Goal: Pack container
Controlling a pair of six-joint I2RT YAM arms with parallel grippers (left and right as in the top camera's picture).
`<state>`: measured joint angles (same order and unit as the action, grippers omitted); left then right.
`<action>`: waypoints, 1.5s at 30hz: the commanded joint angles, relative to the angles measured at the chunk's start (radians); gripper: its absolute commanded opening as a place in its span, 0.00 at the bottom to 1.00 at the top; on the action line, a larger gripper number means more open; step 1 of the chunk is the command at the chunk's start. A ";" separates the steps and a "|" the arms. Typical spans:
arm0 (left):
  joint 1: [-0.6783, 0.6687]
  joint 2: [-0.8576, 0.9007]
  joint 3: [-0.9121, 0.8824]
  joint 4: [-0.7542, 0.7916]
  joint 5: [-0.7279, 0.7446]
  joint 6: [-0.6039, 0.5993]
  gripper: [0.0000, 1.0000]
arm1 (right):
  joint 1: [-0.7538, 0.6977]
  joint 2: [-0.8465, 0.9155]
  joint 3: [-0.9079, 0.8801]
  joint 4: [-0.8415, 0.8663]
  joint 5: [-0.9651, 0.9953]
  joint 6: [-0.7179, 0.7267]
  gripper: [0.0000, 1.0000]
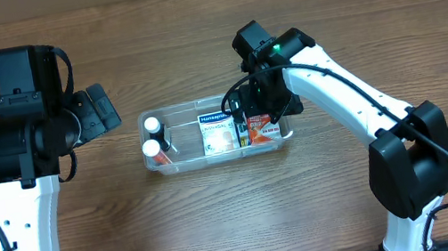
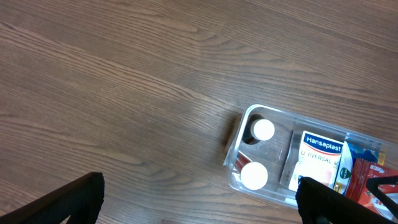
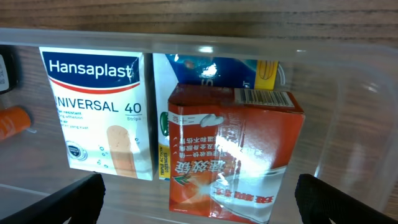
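Right fingers (image 3: 65,202) are spread wide and hold nothing. Both tips sit at the bottom corners of the wrist view with the red box (image 3: 236,155) centred in the gap, no contact visible. The box is inside the container (image 3: 367,93), at its right end, with a bare strip of floor between it and the end wall. Its left side is against a blue pack (image 3: 217,70), and the Hansaplast box (image 3: 93,112) is just beyond that.

My read: the step is the release and clear-out on the red box.
- Can't tell whether the box lies flat or rides up on the blue pack. If it rides up, a light nudge toward the free right wall should seat it.
- Keep the fingers at this width and lift straight up — any sideways drift risks catching the box edge or the thin rim.
- The container is light clear plastic, so a snag would likely drag it across the surface (image 1: 222,225).

The container sits mid-surface between the arms, long side running left-right, with two white-capped bottles (image 2: 263,129) at its left end.

Left fingers (image 2: 62,199) are also open and empty — parked well off the container's left end. Best left there while the right arm exits.
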<state>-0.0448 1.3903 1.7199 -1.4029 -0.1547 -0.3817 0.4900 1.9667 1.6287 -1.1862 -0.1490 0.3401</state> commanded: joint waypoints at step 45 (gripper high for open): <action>0.005 -0.803 -0.703 0.270 0.129 0.243 1.00 | -0.338 -1.439 -0.911 0.265 0.351 0.027 1.00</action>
<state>-0.0437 0.5911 1.0248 -1.1332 -0.0372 -0.1246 0.1505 0.5331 0.7231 -0.8913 0.1905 0.3626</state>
